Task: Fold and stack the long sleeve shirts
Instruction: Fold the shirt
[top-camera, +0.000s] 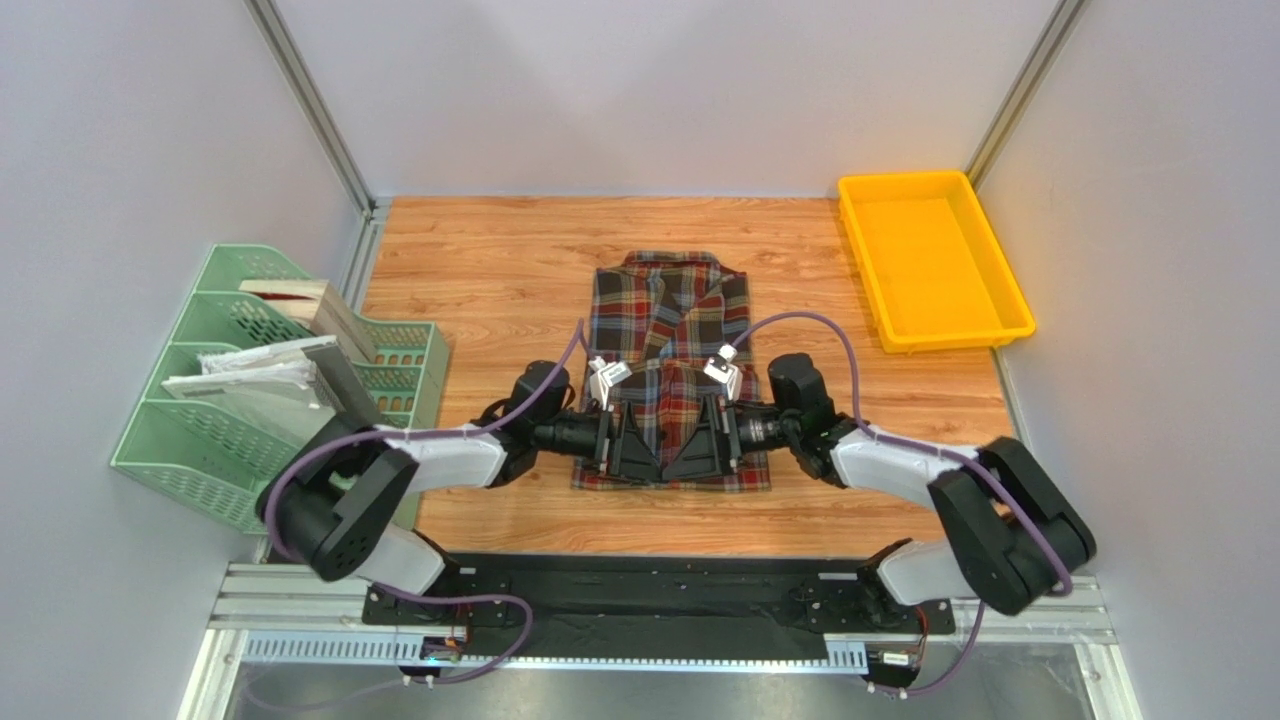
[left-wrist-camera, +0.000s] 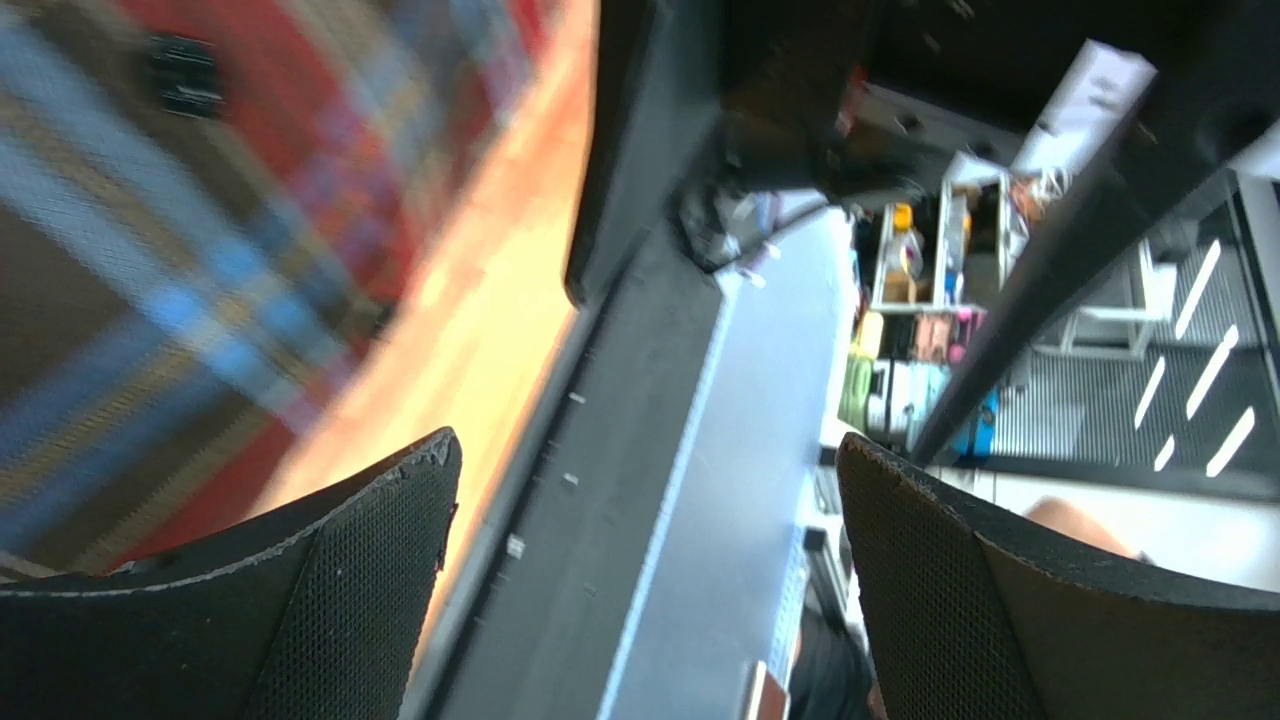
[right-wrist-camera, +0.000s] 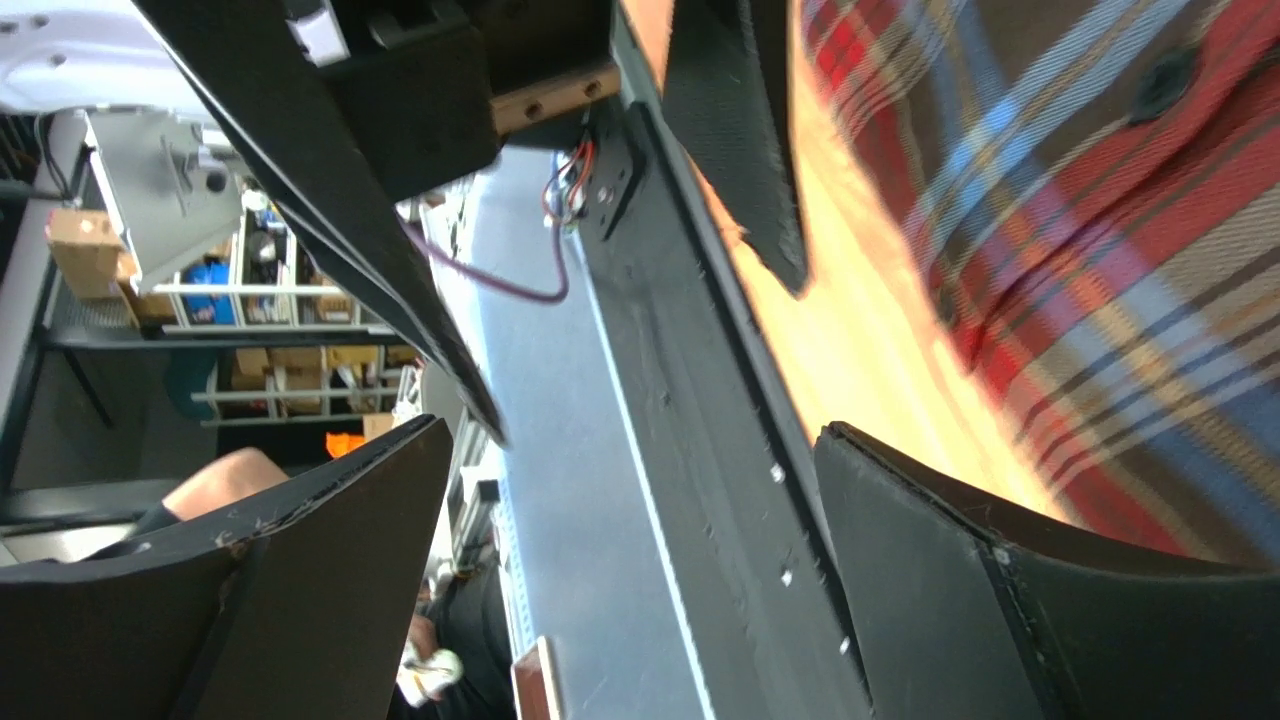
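Note:
The long sleeve shirt (top-camera: 669, 323), a brown, red, blue and cream plaid, lies folded into a neat rectangle in the middle of the wooden table, collar toward the far side. My left gripper (top-camera: 639, 443) and right gripper (top-camera: 699, 443) hover side by side over its near edge. Both are open wide with nothing between the fingers. In the left wrist view the plaid shirt (left-wrist-camera: 181, 270) fills the upper left, beyond the open left gripper (left-wrist-camera: 646, 495). In the right wrist view the shirt (right-wrist-camera: 1082, 225) sits at the upper right, beside the open right gripper (right-wrist-camera: 631, 495).
A yellow tray (top-camera: 999, 255) stands at the back right of the table (top-camera: 481, 270). A green file rack (top-camera: 241, 435) holding papers and books stands off the left edge. The black mounting rail (top-camera: 661, 593) runs along the near edge.

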